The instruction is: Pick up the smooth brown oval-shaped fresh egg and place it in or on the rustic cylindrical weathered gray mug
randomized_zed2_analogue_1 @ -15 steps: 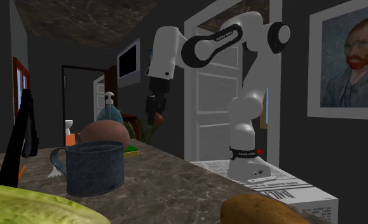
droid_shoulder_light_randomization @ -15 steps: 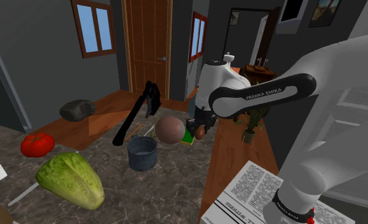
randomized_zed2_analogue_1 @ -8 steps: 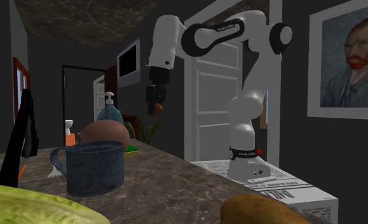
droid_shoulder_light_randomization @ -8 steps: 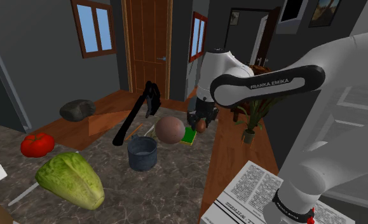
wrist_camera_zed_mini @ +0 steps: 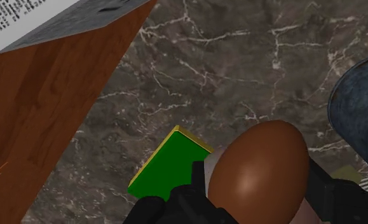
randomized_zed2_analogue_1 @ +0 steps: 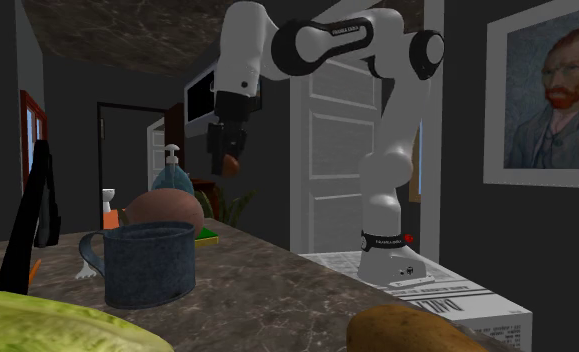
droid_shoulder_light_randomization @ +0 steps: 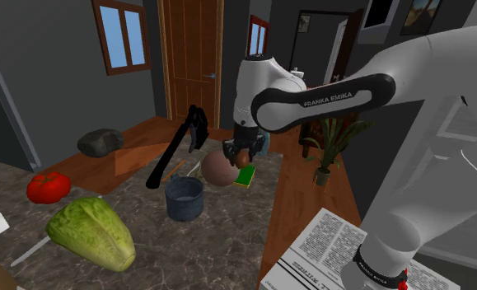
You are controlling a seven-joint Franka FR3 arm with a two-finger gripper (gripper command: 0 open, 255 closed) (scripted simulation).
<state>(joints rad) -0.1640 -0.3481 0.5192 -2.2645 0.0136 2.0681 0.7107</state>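
At shoulder-view centre, gripper (droid_shoulder_light_randomization: 243,154): we see its fingers clasped on the brown egg (droid_shoulder_light_randomization: 241,160).
mug (droid_shoulder_light_randomization: 184,198): lower left of the egg; we judge travel runs there.

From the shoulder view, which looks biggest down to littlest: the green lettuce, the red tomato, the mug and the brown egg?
1. Lettuce: clearly biggest, though it also sits nearest the camera.
2. Tomato and mug: they look about alike, so I won't rank them.
3. Egg: smallest.
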